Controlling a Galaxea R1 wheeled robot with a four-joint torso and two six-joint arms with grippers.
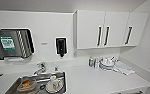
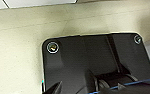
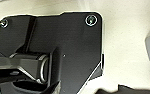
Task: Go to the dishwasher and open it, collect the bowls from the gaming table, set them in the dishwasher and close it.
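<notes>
Used dishes sit in the sink (image 1: 14, 86) at lower left, likely awaiting washing; I cannot tell either gripper's state.

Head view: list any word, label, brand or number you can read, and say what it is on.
None can be read.
Green label on the steel wall dispenser: pale lines on it, too blurred to read.
Small mark on the wall beside the black soap dispenser: too small.
Cup in the sink: reddish print, unreadable.
</notes>
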